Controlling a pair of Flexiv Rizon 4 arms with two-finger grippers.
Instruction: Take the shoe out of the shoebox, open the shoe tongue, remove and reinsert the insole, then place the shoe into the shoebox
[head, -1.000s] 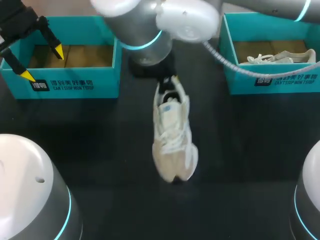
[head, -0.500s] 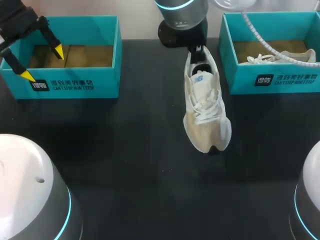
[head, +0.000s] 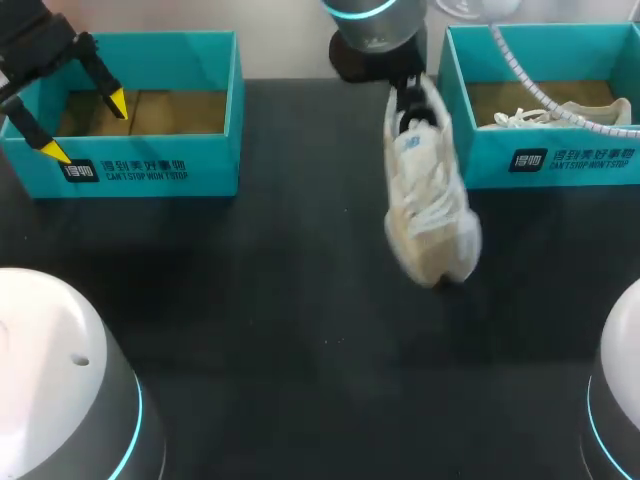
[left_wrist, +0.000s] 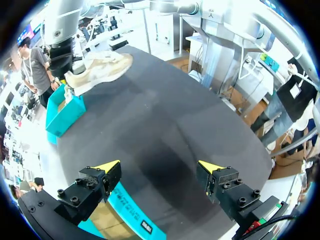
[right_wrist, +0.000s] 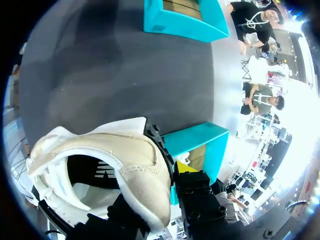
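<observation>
Head view: the right end effector (head: 408, 98) pinches the heel of the pale sneaker (head: 428, 215), which hangs toe-down just beside the right shoebox (head: 560, 160). A second sneaker (head: 545, 117) lies inside that box. Whether the toe clears the worktop (head: 250, 300) is hard to call from here. The left end effector (head: 86, 127) hovers over the left shoebox (head: 150, 170), fingers spread and holding nothing.

Left wrist view: past the spread yellow tips of the left end effector (left_wrist: 160, 166), the sneaker (left_wrist: 100, 67) looks to be carried in the air at the far side of the worktop, beside the right shoebox (left_wrist: 62, 117).

Right wrist view: the sneaker (right_wrist: 125, 150) fills the space at the right end effector (right_wrist: 165, 192), whose fingers clamp the heel collar. One yellow tip shows outside the heel. The right shoebox (right_wrist: 192, 142) sits just ahead.

I'd judge the sneaker light, with a soft, floppy upper and a firmer sole and heel. That heel collar is the sound place to grip, and the loose laces could snag on a box wall.

Against the earlier frames, the sneaker has swung from mid-worktop rightward and back toward the right shoebox. The left arm has not budged.
</observation>
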